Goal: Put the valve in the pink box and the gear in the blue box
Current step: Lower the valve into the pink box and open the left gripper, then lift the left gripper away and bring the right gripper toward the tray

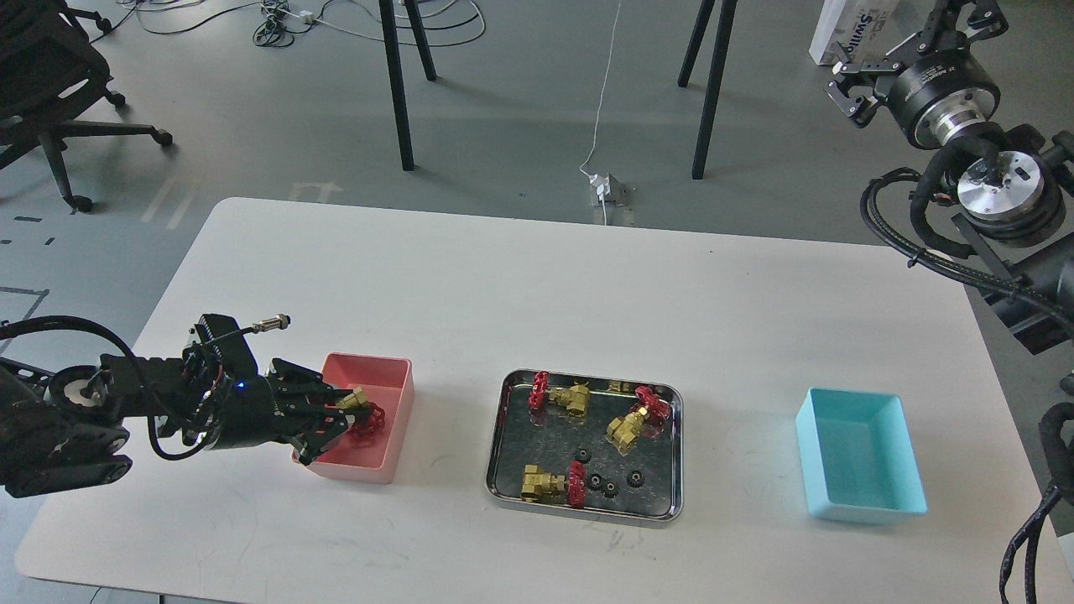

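Note:
My left gripper (348, 413) is shut on a brass valve with a red handwheel (363, 413) and holds it low inside the pink box (390, 386) at the table's left. Three more valves lie in the steel tray (671, 445): one at the back left (558, 396), one at the back right (636, 417), one at the front left (550, 484). Four small black gears (635, 479) lie in the tray's front half. The blue box (864, 460) stands at the right, with nothing showing in it. My right gripper (873, 63) is raised high at the upper right, far from the table.
A white table (537, 285) bears everything. Beyond it stand black easel legs (398, 92), a floor power strip (606, 189) and an office chair (50, 84). My right arm's cables (940, 243) hang over the table's right edge.

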`<state>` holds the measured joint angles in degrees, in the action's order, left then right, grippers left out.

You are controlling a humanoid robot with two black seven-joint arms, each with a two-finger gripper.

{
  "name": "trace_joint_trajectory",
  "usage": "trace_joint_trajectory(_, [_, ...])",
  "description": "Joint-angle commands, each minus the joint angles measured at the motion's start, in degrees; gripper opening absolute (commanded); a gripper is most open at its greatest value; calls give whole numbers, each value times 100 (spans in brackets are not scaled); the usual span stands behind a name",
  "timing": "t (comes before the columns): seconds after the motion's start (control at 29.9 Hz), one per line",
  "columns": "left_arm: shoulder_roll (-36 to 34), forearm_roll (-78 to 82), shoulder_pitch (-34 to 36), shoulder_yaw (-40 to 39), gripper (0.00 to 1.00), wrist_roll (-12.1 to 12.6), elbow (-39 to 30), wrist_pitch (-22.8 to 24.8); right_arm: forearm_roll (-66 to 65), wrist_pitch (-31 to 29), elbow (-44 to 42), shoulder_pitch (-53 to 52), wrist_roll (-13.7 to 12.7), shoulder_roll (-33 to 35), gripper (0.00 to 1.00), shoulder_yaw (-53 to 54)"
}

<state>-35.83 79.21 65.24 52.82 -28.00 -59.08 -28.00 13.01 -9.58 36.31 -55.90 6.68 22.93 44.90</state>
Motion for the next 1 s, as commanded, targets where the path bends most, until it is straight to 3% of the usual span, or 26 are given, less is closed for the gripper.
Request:
trace_joint_trajectory(0.0, [6,7,-2,1,24,0,10,0,0,-8,-1,9,0,18,100,1])
trace_joint_trajectory(0.47, [-11,-2,-46,-52,50,0,-8,0,0,0,-1,45,-9,36,100,19])
trace_joint_trajectory(0.67, [-161,-20,-11,-912,63,0,-157,0,0,-26,-1,53,44,36,100,-16])
trace_joint_trajectory(0.84, [-591,-20,129,-1571,68,0,-192,759,9,-52,26,53,35,-17,100,37])
trace_joint_trajectory(0.97, [-1090,-28,226,-2554,70,0,-779,1909,0,9,34,53,18,-17,100,-34])
